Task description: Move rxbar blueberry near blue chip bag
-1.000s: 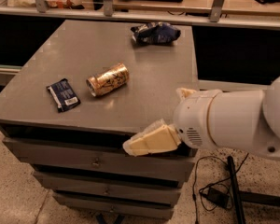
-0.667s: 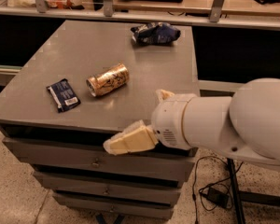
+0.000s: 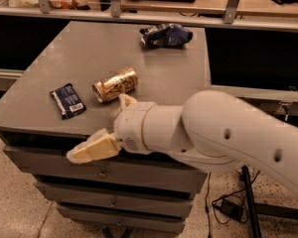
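The rxbar blueberry [image 3: 67, 100] is a small flat navy wrapper with a white label patch, lying near the table's front left. The blue chip bag [image 3: 166, 35] is a wrinkly glossy blue bag at the far side of the table, right of centre. My gripper [image 3: 97, 128] hangs over the table's front edge, just right of the bar and in front of the gold can. It is open and empty: one cream finger [image 3: 92, 149] points down-left, and the other fingertip [image 3: 125, 101] shows near the can. It touches neither the bar nor the bag.
A gold can [image 3: 115, 84] lies on its side between the bar and the bag. The grey table [image 3: 84, 48] tops a cabinet with drawers [image 3: 109, 175]. My white arm [image 3: 228, 143] covers the table's front right. A railing and shelf run behind.
My arm and gripper have moved left along the table's front edge, closer to the can and the bar. The bar, can and bag have not moved.
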You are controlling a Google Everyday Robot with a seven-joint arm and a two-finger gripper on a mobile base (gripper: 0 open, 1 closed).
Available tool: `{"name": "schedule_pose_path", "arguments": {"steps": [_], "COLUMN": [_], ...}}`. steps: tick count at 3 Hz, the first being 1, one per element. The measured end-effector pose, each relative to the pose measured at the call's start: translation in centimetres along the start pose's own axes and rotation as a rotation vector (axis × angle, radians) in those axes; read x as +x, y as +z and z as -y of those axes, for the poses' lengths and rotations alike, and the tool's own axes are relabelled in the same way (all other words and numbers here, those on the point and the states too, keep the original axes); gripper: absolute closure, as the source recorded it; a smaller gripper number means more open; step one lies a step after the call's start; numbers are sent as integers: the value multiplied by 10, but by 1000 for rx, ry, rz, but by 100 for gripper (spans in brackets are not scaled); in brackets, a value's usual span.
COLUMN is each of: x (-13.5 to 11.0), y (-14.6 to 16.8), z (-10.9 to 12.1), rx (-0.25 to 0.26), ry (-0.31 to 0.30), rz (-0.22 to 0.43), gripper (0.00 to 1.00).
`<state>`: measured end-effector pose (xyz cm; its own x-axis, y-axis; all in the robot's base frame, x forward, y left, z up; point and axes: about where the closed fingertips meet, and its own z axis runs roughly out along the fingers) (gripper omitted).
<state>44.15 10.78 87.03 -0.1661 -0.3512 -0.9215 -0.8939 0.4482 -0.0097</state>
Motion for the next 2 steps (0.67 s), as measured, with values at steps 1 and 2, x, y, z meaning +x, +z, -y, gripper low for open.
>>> {"name": "schedule_pose_path", "arguments": {"steps": [1,2], "x": [0,-3], "y": [32,62], "z": [-8,-6], "rx": [-23,-1], "ry": [-24,-18], "rz": [42,118], "gripper": [0,0]}}
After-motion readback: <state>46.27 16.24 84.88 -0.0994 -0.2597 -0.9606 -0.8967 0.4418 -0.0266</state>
